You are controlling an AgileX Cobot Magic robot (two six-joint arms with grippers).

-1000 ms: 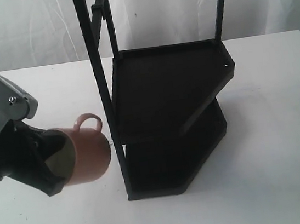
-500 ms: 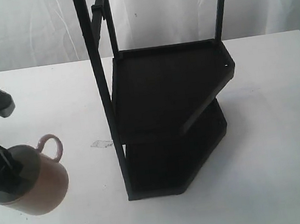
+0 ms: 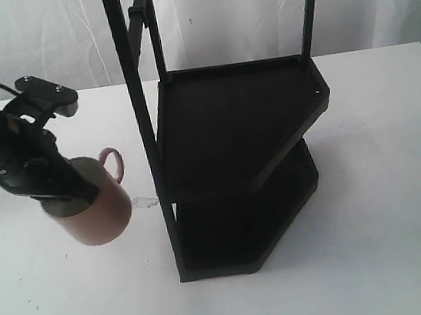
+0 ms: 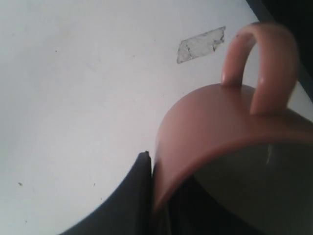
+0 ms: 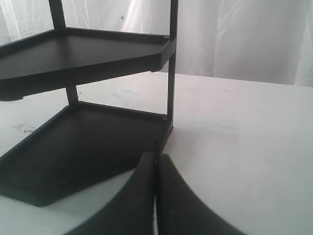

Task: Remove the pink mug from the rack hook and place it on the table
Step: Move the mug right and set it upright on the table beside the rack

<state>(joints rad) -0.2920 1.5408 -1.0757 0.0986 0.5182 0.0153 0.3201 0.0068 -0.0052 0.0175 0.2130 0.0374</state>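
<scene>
Your left gripper (image 3: 66,193) is clamped on the rim of the mug (image 3: 97,213), one finger (image 4: 139,191) outside the wall. The mug hangs tilted, left of the rack (image 3: 242,161), low over the table (image 3: 392,242); whether it touches cannot be told. Level it, lower it flat, then release. Your right gripper (image 5: 155,191) is closed and empty. No writing is legible.

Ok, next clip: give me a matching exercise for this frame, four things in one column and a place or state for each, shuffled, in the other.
Things
1. pink mug
2. black rack
3. right tool
4. scrap of tape

Places or states
A. shut, holding nothing
B. lying flat on the table, between mug and rack
C. pinched at the rim by the left tool
D. standing on the table, right of the mug in the exterior view

Pairs: 1-C, 2-D, 3-A, 4-B
</scene>
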